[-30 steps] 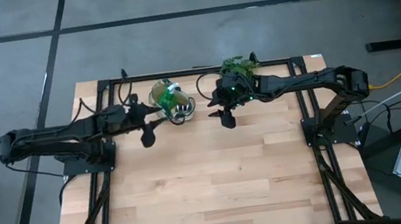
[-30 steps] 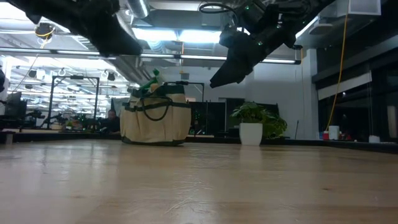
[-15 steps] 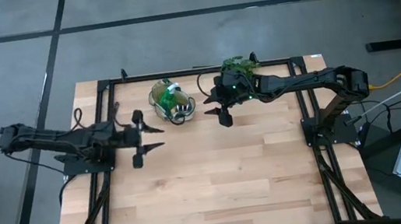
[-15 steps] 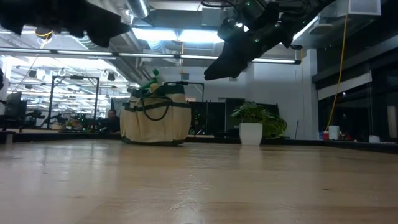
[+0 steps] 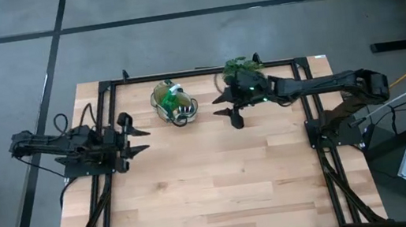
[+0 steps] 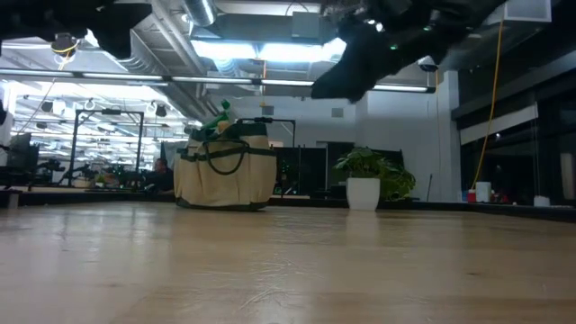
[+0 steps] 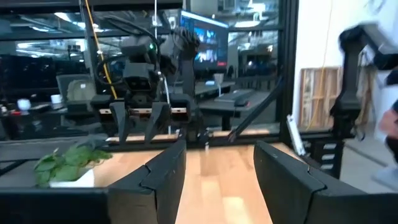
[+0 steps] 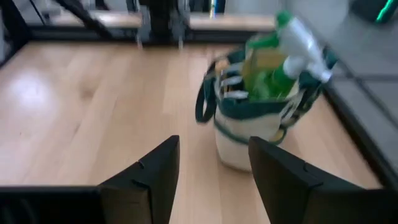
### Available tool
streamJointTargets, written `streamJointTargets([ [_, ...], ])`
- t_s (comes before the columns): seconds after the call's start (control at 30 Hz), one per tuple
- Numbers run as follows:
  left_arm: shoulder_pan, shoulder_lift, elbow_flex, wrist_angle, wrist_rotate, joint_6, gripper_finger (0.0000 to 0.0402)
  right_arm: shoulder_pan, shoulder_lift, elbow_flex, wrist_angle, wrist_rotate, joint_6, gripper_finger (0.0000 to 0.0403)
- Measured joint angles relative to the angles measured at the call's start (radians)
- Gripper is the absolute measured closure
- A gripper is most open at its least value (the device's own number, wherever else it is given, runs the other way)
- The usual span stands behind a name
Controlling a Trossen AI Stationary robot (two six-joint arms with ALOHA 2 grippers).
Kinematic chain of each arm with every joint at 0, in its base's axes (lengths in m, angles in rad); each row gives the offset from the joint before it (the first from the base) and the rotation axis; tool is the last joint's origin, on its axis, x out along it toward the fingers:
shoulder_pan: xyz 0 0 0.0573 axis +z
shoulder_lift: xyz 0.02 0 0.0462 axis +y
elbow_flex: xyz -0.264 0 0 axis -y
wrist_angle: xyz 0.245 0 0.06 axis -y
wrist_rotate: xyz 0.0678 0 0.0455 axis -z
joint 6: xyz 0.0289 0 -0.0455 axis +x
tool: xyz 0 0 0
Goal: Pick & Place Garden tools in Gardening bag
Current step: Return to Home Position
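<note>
The tan gardening bag (image 5: 174, 104) with dark green trim stands upright on its base at the table's far side, left of centre. It also shows in the low view (image 6: 225, 175) and in the right wrist view (image 8: 261, 121). A bright green plastic tool (image 8: 280, 68) sticks up out of the bag. Silvery metal parts (image 8: 231, 82) show at the bag's rim, and I cannot tell which tool they belong to. My left gripper (image 5: 138, 135) is open and empty, left of the bag. My right gripper (image 5: 228, 114) is open and empty, above the table to the right of the bag.
A leafy plant in a white pot (image 5: 240, 67) stands at the far edge just behind my right arm, and shows in the low view (image 6: 367, 180). Bare wooden table (image 5: 221, 182) stretches from the middle to the near edge. Black frame rails (image 5: 110, 190) run along both sides.
My left gripper, open and empty, has drawn back from beside the bag toward the table's left edge. My right gripper has risen a little. The bag and its tools have stayed still.
</note>
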Motion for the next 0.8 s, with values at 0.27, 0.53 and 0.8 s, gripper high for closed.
streamJointTargets([
  [0.27,-0.004,-0.025,0.001,0.004,-0.007,-0.013,0.0219,-0.007,-0.176,-0.343,0.411,-0.223,-0.009,0.0208],
  [0.53,-0.004,-0.024,0.001,0.004,-0.008,-0.014,0.0219,-0.006,-0.285,-0.456,0.416,-0.208,0.100,0.0208],
  [0.8,-0.004,-0.024,0.001,0.004,-0.008,-0.014,0.0219,0.179,-0.396,-0.472,0.349,0.142,-0.007,0.0208],
])
